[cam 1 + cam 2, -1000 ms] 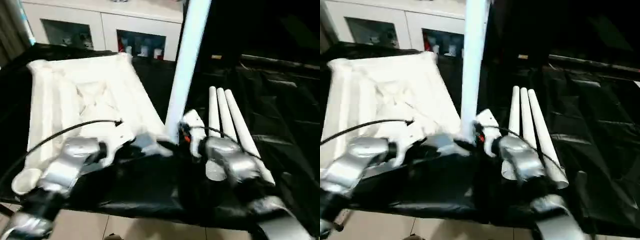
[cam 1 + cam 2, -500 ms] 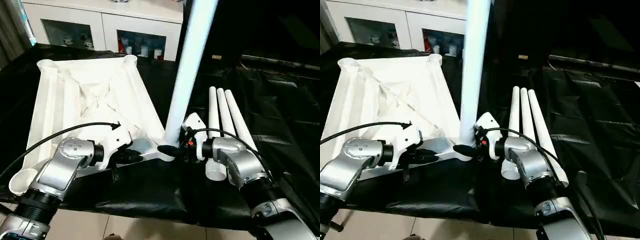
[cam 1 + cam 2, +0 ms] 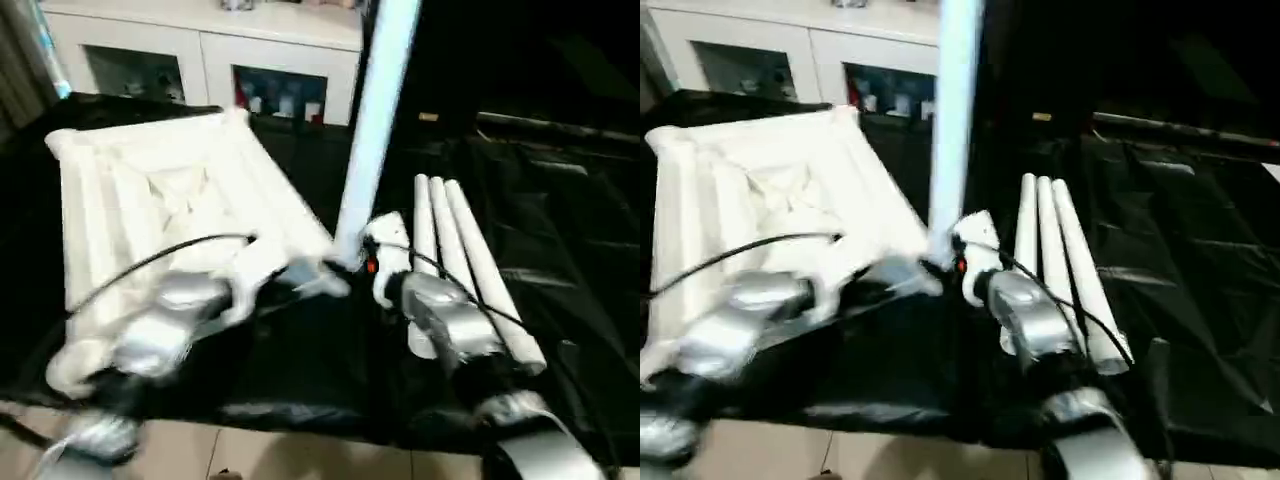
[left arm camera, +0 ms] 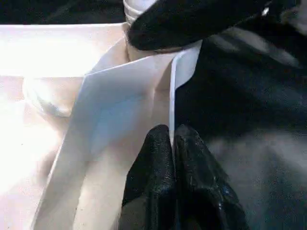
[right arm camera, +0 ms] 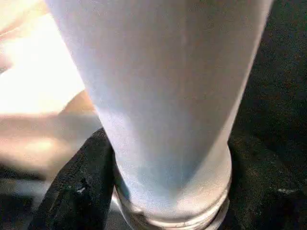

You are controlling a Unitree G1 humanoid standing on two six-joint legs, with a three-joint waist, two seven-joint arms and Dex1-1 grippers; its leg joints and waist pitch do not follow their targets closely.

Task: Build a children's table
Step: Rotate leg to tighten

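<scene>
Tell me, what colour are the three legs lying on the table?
White. The three legs lie side by side on the black cloth, clearest in the left eye view.

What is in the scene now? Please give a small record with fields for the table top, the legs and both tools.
table top: white plastic rectangular table top, ribbed underside up, on the black-draped table
standing leg: long white tapered tube leg, upright at the top's near right corner
spare legs: three white tube legs lying side by side, to the right of the top
left tool: shut on the thin edge of the table top
right tool: around the base of the standing leg; one black finger beside it
background: white cabinet with glass doors
</scene>
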